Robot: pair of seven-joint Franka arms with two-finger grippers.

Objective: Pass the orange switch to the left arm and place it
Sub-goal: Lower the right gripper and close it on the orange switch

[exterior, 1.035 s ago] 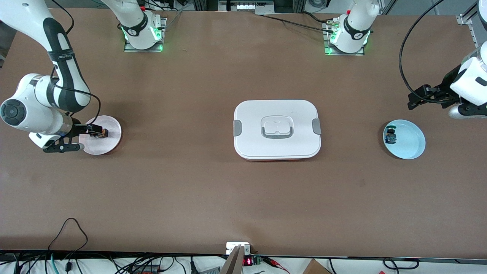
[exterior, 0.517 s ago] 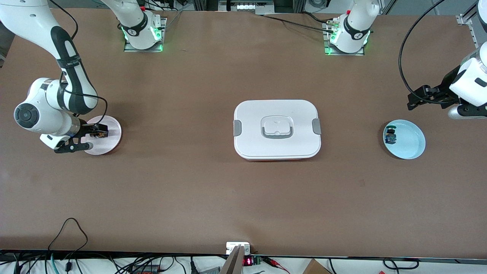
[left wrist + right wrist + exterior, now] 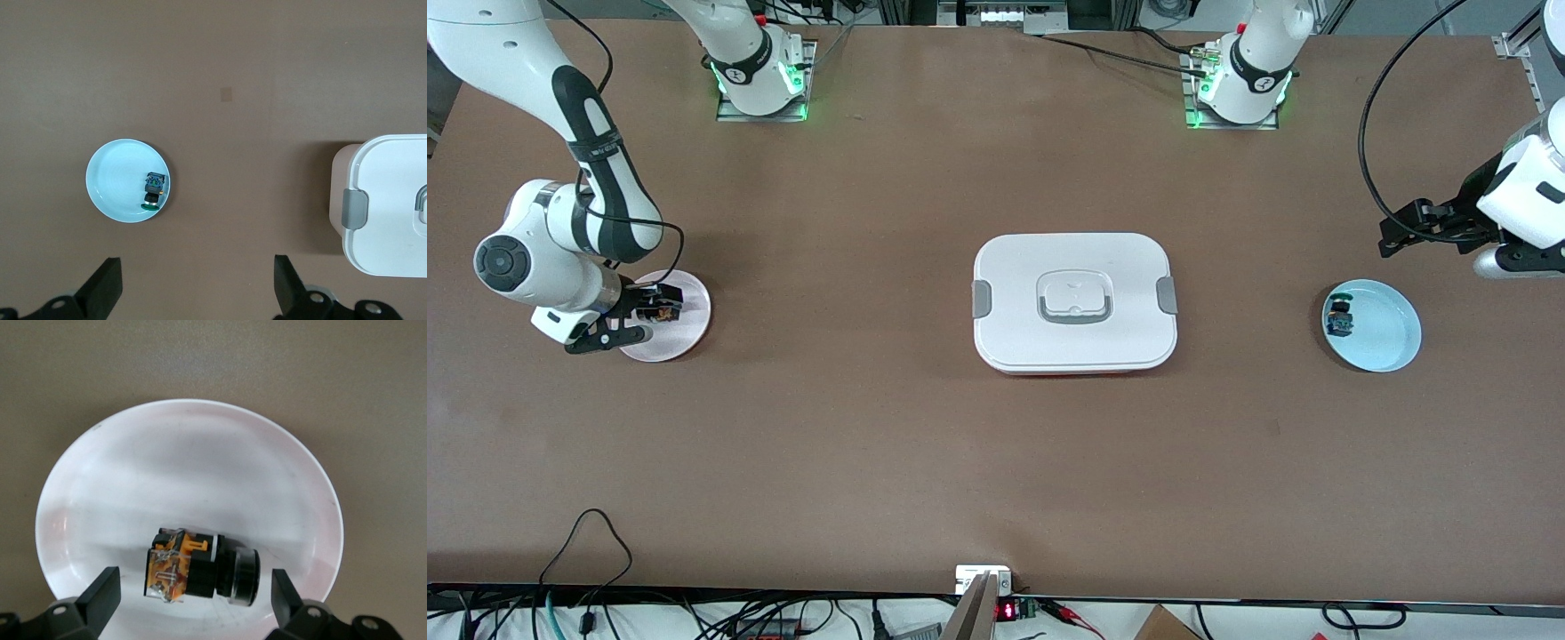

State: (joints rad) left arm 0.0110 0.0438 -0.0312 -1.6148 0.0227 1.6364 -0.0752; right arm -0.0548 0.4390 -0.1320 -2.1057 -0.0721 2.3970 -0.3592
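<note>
The orange switch (image 3: pixel 665 310) lies on its side on a pale pink plate (image 3: pixel 691 307) at the right arm's end of the table. My right gripper (image 3: pixel 655 316) is low over that plate, open, with one finger on each side of the switch and not touching it. In the right wrist view the switch (image 3: pixel 200 570) sits between the spread fingers of the right gripper (image 3: pixel 193 588). The white box (image 3: pixel 1074 302) stands at the table's middle. My left gripper (image 3: pixel 1398 236) waits open and empty, up over the table beside a light blue plate (image 3: pixel 1387 342).
The light blue plate (image 3: pixel 117 183) holds a small black part with blue and green (image 3: pixel 153 190), also seen in the front view (image 3: pixel 1338 318). The box's clipped end (image 3: pixel 353 208) shows in the left wrist view. Bare brown table lies between the plates and the box.
My right arm's wrist has swung in toward the pink plate, with the gripper staying around the switch. The switch has not moved. The left arm has barely moved.
</note>
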